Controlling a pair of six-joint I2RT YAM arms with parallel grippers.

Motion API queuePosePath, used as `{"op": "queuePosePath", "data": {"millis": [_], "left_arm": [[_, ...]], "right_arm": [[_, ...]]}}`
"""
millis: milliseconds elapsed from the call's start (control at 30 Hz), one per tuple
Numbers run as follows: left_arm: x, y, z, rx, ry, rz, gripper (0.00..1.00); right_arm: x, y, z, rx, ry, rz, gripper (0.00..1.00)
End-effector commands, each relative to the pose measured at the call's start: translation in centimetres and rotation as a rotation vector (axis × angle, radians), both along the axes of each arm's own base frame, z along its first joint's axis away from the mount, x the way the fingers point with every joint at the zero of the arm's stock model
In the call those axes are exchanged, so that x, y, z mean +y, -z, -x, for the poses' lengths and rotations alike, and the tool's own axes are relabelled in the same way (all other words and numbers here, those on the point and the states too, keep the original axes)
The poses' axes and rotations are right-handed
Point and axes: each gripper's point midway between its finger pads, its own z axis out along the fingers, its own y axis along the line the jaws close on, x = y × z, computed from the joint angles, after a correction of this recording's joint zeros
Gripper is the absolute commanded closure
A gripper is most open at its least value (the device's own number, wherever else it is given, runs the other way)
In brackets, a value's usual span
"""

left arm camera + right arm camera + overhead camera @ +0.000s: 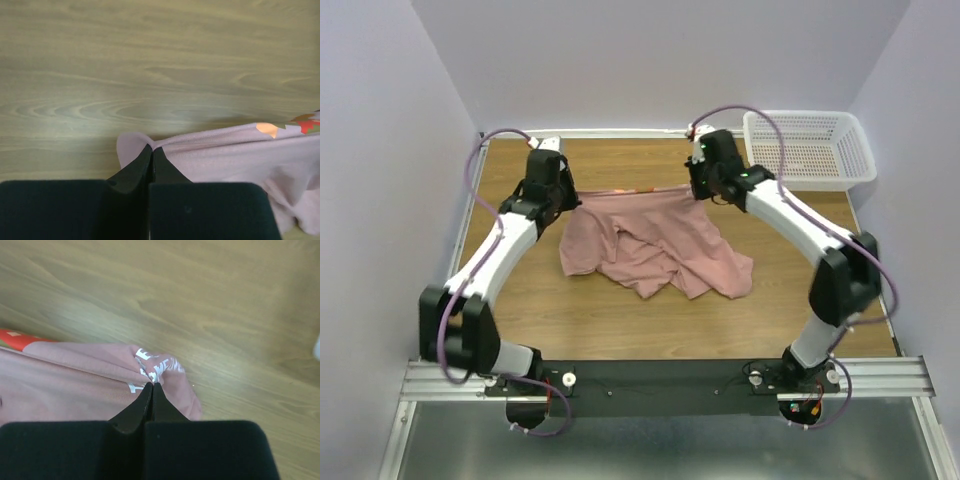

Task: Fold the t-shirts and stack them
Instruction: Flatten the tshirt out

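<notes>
Left gripper [151, 149], right gripper [151, 385] pinched closed on t-shirt [660, 245] far edge. Risk: shallow pinches, uneven pull slips cloth.

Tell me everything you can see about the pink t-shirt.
The t-shirt is dusty pink, soft knit cloth by its look, unfolded and rumpled. Its far edge is stretched in a straight line between the left gripper and right gripper, each shut on a pinch of fabric. The rest sags toward the arms' bases and lies crumpled on the wooden table. White lettering shows beside the right gripper, and orange and red print along the stretched edge.
</notes>
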Motion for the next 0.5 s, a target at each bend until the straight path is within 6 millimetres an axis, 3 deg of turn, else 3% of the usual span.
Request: {"op": "queuePosePath", "data": {"millis": [0,33,100,133,167,200,267,300,400,433,467], "left_arm": [[4.8,2.4,-4.9,0.016,-0.163,-0.144,0.86],[4.5,2.4,-6.9,0.016,-0.165,-0.144,0.74],[4.3,2.0,-8.5,0.004,-0.168,-0.136,0.51],[4.1,1.7,-9.0,0.0,-0.169,-0.128,0.39],[4.0,0.9,-9.2,-0.015,-0.171,-0.119,0.25],[4.1,0.6,-9.0,-0.019,-0.176,-0.114,0.2],[4.8,0.6,-6.9,-0.018,-0.209,-0.11,0.15],[5.2,0.9,-5.9,-0.009,-0.227,-0.112,0.15],[6.7,2.9,-1.1,0.048,-0.31,-0.101,0.19],[7.1,2.2,0.6,0.035,-0.345,-0.072,0.2],[7.3,4.9,2.8,0.095,-0.349,-0.081,0.22]], "right_arm": [[-4.5,5.7,-3.6,0.105,0.195,0.192,0.89],[-4.5,7.2,-4.3,0.127,0.224,0.207,0.82],[-4.2,6.6,-5.2,0.111,0.238,0.19,0.66],[-3.9,5.7,-5.6,0.094,0.239,0.171,0.48],[-3.6,5.4,-5.4,0.098,0.238,0.147,0.39],[-3.6,4.2,-5.1,0.079,0.235,0.127,0.33],[-3.9,4.6,-3.7,0.102,0.224,0.121,0.2],[-4.2,3.4,-2.8,0.089,0.224,0.099,0.15],[-5.0,5.1,0.5,0.148,0.224,0.087,0.12],[-5.4,3.8,1.4,0.126,0.229,0.064,0.09],[-5.6,4.2,2.4,0.143,0.235,0.047,0.08]]}}
